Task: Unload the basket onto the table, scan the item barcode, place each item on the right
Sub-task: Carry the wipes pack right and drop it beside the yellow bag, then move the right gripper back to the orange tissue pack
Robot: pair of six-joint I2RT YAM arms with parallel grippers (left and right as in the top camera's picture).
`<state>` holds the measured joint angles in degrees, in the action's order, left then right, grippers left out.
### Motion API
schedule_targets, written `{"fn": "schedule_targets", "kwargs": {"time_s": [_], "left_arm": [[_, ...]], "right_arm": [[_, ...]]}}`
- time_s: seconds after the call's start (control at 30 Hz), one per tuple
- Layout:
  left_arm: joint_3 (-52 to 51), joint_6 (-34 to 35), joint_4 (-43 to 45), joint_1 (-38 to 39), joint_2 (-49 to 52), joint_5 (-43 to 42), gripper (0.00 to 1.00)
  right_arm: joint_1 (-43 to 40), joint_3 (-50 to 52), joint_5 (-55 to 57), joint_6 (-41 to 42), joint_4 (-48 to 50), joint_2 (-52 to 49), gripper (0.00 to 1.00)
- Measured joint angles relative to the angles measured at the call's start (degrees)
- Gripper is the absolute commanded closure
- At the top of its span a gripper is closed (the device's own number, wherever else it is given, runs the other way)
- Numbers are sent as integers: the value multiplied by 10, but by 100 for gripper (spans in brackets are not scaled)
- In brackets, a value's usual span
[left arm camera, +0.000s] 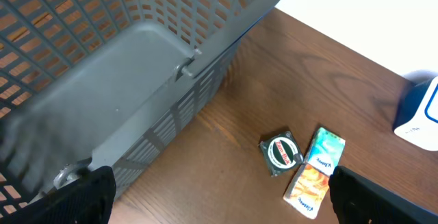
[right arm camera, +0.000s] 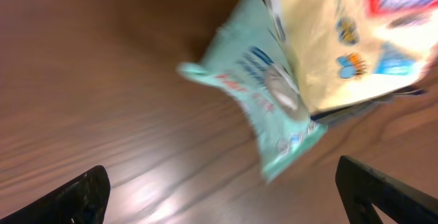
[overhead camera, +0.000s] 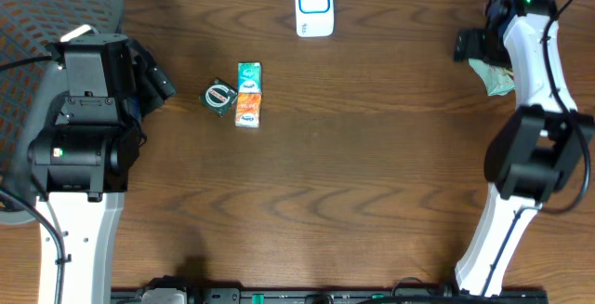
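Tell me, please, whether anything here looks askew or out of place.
Yes: at far right, a crumpled teal packet lies askew, apparently wedged under a yellow pack; the view is blurred. Nothing else stands out.

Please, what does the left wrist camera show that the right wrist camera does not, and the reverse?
Only the left wrist view: a grey basket, a square dark green packet, an orange and teal carton beside it, and a blue and white scanner at the right edge. Only the right wrist view: a blurred pale teal packet next to a yellow package. Both: the brown wooden table and, in the lower corners, each arm's own dark fingertips, wide apart.
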<state>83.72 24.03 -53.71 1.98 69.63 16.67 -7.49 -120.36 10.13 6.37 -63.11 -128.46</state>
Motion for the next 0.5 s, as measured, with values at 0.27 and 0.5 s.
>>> {"fn": "schedule_targets", "kwargs": {"time_s": [0.27,0.5], "left_arm": [[0,0,0,0,0,0,2],[0,0,0,0,0,0,2]], "right_arm": [[129,-10,-221,10,-18,153,2],[268,21,-280,22,30,86,21]]}}
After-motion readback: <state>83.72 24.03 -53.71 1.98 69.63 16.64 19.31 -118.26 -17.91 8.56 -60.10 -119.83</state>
